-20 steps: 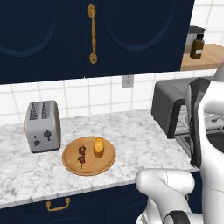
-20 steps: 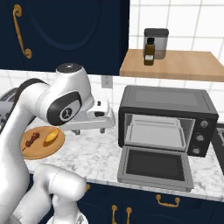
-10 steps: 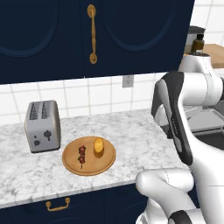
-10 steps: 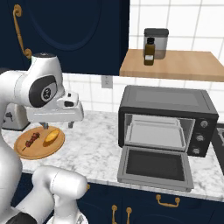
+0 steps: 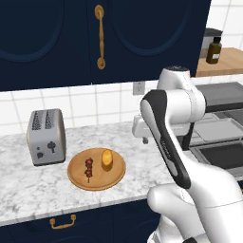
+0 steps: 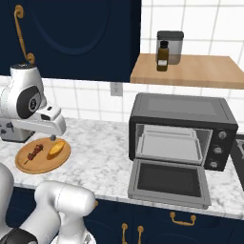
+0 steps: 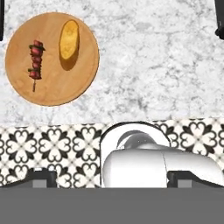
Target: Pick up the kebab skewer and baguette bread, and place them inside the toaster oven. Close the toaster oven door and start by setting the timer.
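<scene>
The kebab skewer [image 5: 88, 167] [image 6: 35, 152] [image 7: 35, 61] and the golden baguette bread [image 5: 107, 159] [image 6: 56, 148] [image 7: 69, 40] lie side by side on a round wooden plate [image 5: 102, 180] [image 6: 40, 166] [image 7: 57, 87]. High over the counter, just right of the plate, hangs my gripper [image 5: 144, 137] [image 6: 50, 138] [image 7: 111, 178], open and holding nothing. The dark grey toaster oven [image 6: 183, 107] [image 5: 223, 95] stands at the right. Its door [image 6: 169, 181] lies dropped open, and a tray sits on the rack inside.
A silver two-slot toaster [image 5: 46, 136] stands left of the plate against the tiled wall. A wooden shelf [image 6: 190, 71] above the oven carries a brown bottle [image 6: 163, 56] and a dark jar. Navy cabinets hang overhead. Marble counter stretches between the plate and the oven.
The arm has swung left from in front of the oven, carrying the gripper over to the plate's side. The gripper has stayed open. The food has not moved.
</scene>
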You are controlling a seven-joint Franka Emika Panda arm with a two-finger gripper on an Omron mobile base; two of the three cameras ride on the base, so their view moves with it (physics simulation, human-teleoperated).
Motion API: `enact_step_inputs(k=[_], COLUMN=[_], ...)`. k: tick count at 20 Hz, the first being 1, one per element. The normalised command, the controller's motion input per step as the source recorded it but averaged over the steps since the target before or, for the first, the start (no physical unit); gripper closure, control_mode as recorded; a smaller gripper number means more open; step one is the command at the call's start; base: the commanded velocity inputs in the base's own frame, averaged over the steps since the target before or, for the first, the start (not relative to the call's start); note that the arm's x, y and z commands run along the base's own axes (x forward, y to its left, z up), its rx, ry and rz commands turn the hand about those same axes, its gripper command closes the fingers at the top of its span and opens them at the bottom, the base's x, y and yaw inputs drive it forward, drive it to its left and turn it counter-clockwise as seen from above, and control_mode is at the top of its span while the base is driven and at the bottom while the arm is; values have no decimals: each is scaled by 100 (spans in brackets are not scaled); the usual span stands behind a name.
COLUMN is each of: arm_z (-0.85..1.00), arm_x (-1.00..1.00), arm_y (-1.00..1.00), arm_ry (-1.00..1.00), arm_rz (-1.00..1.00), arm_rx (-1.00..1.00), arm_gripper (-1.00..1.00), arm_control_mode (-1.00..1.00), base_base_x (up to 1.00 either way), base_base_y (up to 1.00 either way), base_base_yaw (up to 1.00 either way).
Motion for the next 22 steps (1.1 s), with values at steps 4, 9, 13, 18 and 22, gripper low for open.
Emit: enact_step_inputs(k=[4,9,13,18,22], arm_z=[-32,-56,-51,-50,-24], arm_x=[45,51,43,50,56], arm_y=[6,14,49,53,37], arm_ry=[0,0,2,4,4], arm_rz=[-2,0,0,0,0], arm_rx=[0,0,-2,-2,0], arm_gripper=[-100,-100,-100,-100,-100], arm_control_mode=[-100,-100,-100,-100,-100], base_base_x=[0,0,0,0,0], base_base_y=[0,0,0,0,0], base_base_yaw=[0,0,0,0,0])
